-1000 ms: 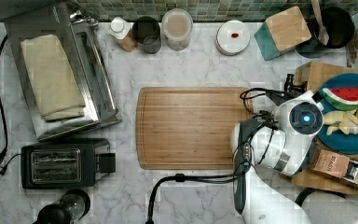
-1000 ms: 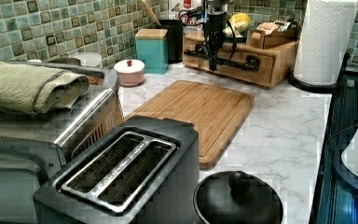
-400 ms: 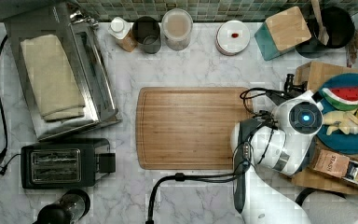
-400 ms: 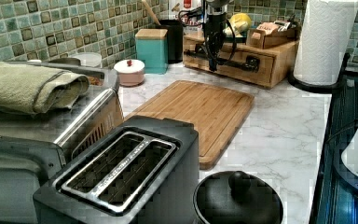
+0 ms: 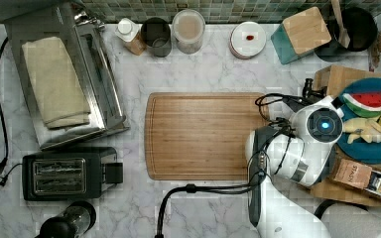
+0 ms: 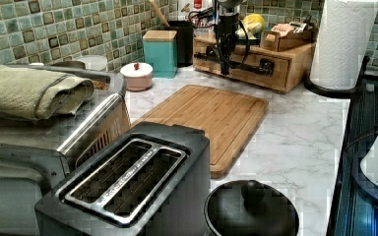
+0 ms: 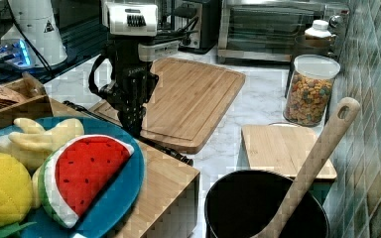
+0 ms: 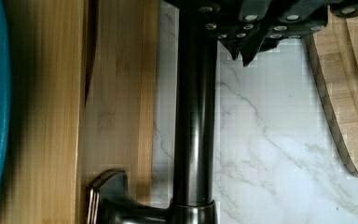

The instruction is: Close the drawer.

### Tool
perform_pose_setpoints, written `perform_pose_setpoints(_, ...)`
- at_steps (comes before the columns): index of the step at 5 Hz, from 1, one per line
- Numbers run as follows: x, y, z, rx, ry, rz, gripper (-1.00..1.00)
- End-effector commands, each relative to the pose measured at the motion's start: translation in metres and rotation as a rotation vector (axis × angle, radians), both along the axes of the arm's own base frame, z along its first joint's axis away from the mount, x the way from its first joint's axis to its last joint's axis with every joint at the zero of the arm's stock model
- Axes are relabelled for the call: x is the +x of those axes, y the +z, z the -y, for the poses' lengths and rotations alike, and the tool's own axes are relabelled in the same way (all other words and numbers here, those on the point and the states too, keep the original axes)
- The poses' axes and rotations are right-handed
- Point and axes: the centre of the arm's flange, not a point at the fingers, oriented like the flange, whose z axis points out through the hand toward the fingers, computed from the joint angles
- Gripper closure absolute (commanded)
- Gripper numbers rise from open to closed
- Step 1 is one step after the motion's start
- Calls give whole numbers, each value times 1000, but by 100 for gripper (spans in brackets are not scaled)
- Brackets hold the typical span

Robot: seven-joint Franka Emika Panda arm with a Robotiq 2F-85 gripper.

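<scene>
Nothing had visibly moved since a second earlier; arm and drawer sat as before.

At the top view's left stood a boxy steel oven [image 5: 96,89] with a folded olive towel [image 5: 54,82] on its roof, and below it a black two-slot toaster [image 5: 64,173]. In the middle of the veined white marble counter [image 5: 198,64] lay a flat bamboo board [image 5: 203,134] with rounded corners and a groove round its edge. Just to the board's right came the glossy white arm [image 5: 302,144], draped in black cables, and past it a wooden box carrying a round blue plate [image 5: 367,148] with a toy watermelon slice [image 5: 367,101].

The drawer [image 6: 278,73] sat in that box, its light-wood front close to flush with the box's face. In the wrist view a thin dark slit ran along the edge of the front [image 8: 116,116]. Its handle [image 8: 196,140], a smooth round black bar on a curved bracket, stood off the front over the marble.

The gripper [image 8: 244,53] pointed straight down in the right view [image 7: 133,126]. Its black tips looked pressed together, pinching nothing, just beside the bar on the side away from the drawer.
</scene>
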Motion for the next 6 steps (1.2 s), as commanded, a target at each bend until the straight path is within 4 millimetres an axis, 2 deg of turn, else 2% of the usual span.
perform_pose_setpoints(1, -60, 44, 142, -106, -213, 52, 100)
perform_pose_setpoints(6, -60, 44, 142, -106, -214, 52, 100)
